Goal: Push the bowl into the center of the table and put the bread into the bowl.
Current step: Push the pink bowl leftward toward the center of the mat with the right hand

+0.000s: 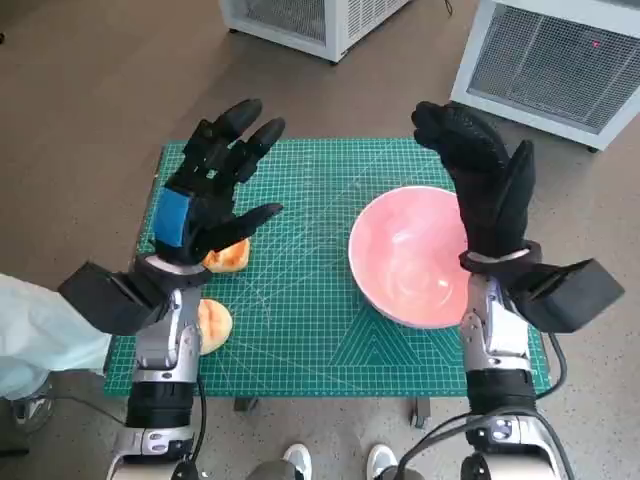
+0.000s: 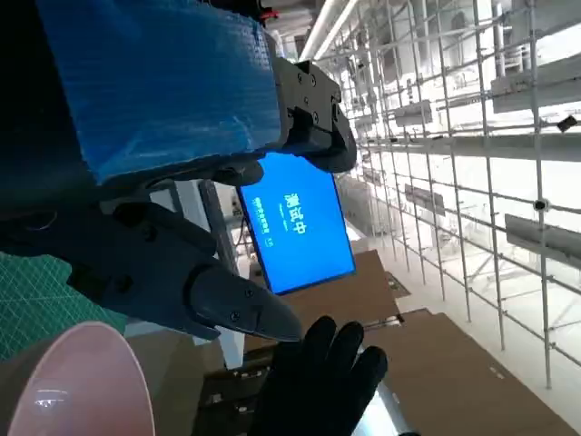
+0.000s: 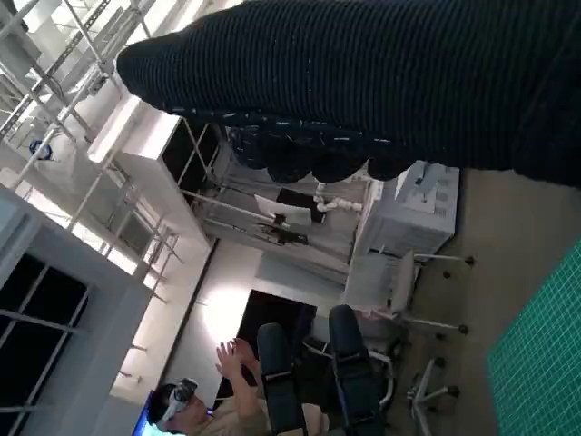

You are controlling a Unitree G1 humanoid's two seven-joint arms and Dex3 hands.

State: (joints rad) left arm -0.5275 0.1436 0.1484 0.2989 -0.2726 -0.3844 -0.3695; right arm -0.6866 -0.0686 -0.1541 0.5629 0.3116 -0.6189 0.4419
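A pink bowl (image 1: 412,256) sits on the right half of the green cutting mat (image 1: 310,290); its rim (image 2: 82,381) also shows in the left wrist view. Two pieces of bread lie at the mat's left side: one (image 1: 229,256) just under my left hand, another (image 1: 213,325) nearer the front edge beside my left forearm. My left hand (image 1: 213,185) is raised above the mat's left part with fingers spread, holding nothing. My right hand (image 1: 484,180) is lifted upright over the bowl's right rim, fingers apart and empty; it also appears in the left wrist view (image 2: 318,386).
A white grilled cabinet stands on the floor behind the table, another (image 1: 305,20) at the back middle. A person's feet (image 1: 340,462) show at the front edge. In the right wrist view a person (image 3: 209,400) sits far off beside chairs.
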